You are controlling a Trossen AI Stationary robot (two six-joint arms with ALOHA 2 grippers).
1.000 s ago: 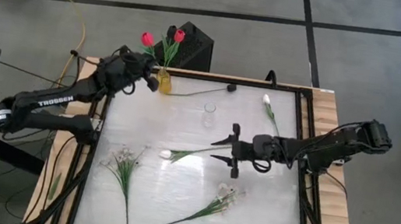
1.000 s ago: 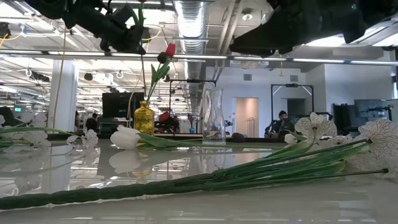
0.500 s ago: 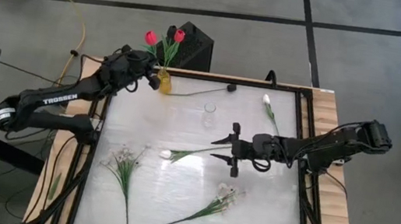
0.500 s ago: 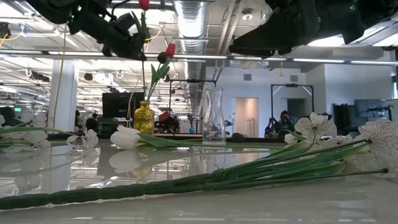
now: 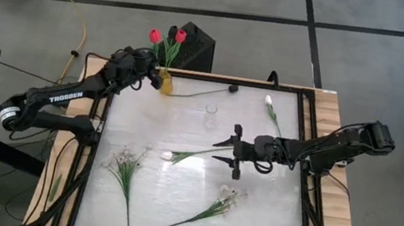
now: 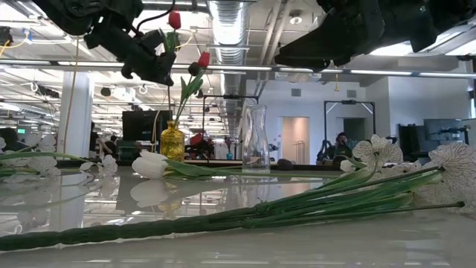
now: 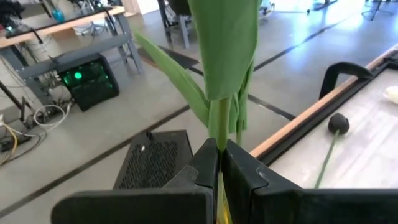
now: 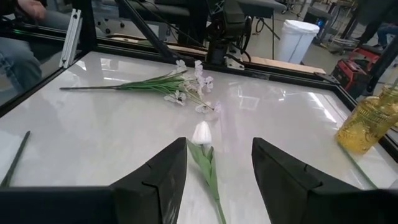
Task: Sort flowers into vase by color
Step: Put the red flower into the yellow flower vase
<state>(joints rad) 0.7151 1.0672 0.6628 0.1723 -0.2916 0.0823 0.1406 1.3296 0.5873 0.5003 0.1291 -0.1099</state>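
Note:
My left gripper (image 5: 153, 79) is at the table's far left corner, over the yellow vase (image 5: 165, 85), shut on a red tulip (image 5: 153, 36). A second red tulip (image 5: 180, 36) stands in that vase (image 6: 172, 141). My right gripper (image 5: 217, 151) hovers open mid-table above the stem of a white tulip (image 5: 167, 156), which lies flat and shows between the fingers in the right wrist view (image 8: 201, 133). The clear glass vase (image 5: 210, 114) stands empty. Another white tulip (image 5: 268, 101) and a dark tulip (image 5: 232, 88) lie near the far edge. My left gripper pinches the red tulip's green stem (image 7: 220, 134) between its two fingers, just below the leaves. The fingers (image 6: 152, 65) come slanting down from the table's left, across the stem. The tulip stands upright, head (image 6: 173, 19) above the fingers, stem running down to the yellow vase's mouth.
Two leafy sprigs of tiny white blossoms lie on the near half of the table, one at the left (image 5: 125, 167) and one nearer the middle (image 5: 214, 207). A dark box (image 5: 194, 46) sits beyond the far edge. A black frame (image 5: 305, 143) rims the table.
My left gripper has come down toward the yellow vase, carrying the red tulip with it. In the low view the tulip's head has dropped from above the picture into sight. The tulip has stayed upright. My right arm has kept still.

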